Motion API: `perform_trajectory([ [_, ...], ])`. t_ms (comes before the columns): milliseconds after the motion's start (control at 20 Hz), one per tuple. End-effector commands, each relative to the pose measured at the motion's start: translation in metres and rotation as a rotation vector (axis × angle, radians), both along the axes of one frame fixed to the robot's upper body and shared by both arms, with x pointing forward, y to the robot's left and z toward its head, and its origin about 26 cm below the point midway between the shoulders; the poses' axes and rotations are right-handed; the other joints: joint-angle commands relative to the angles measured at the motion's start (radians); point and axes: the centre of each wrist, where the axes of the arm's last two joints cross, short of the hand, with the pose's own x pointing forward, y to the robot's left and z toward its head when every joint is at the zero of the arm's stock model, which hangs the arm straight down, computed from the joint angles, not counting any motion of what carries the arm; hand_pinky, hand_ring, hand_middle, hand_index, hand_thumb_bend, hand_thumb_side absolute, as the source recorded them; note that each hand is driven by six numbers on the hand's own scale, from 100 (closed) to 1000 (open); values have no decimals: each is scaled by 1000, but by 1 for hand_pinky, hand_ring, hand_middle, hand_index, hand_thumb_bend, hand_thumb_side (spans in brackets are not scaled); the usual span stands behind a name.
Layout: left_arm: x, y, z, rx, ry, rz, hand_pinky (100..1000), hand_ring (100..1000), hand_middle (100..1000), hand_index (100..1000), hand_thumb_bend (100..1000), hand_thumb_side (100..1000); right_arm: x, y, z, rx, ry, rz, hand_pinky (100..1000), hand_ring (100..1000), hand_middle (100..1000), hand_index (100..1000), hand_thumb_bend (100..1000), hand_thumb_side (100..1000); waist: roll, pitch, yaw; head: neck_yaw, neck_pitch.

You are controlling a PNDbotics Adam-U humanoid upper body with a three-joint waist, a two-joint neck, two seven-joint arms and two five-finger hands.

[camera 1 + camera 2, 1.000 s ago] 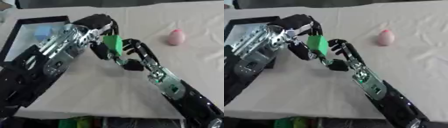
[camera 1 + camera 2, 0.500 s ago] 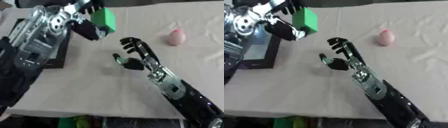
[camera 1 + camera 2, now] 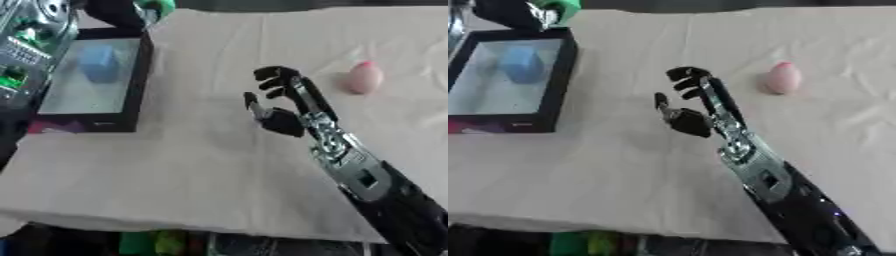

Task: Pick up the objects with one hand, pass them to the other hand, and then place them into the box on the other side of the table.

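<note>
In my left eye view, the black box sits on the pale table at my left, and I take it as my landmark. A blue block already lies inside it, toward the far end. At the box's far right corner my left hand shows as a dark mass at the frame's top edge, with the green object just at its right; I judge the hand is carrying it, though I cannot make out whether my fingers wrap it. Well to the right of the box, my right hand hangs above the cloth, fingers bent loosely with nothing in them. Further right again, well apart from the box, a pink object lies on the cloth untouched. In my right eye view the green object shows better, just past the box's far rim and not yet inside. So, as I judge it, one thing is boxed, the green one has reached my left hand and awaits dropping in, and the pink one is left to pick up, pass across and place.
</note>
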Motion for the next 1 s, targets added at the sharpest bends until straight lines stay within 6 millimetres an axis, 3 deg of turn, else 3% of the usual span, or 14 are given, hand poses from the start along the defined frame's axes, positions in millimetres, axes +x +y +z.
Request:
perform_trajectory([
  [50,13,33,4,10,-5,124,696,625,431,445,121,100,-2,-3,19,18,-52,13,672,707,688,743,266,147,-3,-13,-5,34,-2],
  [400,47,81,-33,-9,74,306,708,634,438,458,165,100,-10,-3,35,67,-86,35,668,694,659,733,271,124,-17,-7,-16,83,-18],
  [700,62,106,-63,-11,145,386,723,641,472,512,223,100,-15,-2,46,95,-113,46,667,691,657,731,270,117,-24,-2,-21,98,-34],
  [900,67,115,-78,-14,175,422,757,687,547,629,300,100,-17,-1,49,108,-120,48,667,689,655,730,265,117,-28,1,-25,99,-44],
  [1000,69,119,-84,-15,191,438,805,751,639,758,387,235,-17,-1,50,111,-122,49,667,689,654,730,263,118,-29,2,-26,98,-47],
])
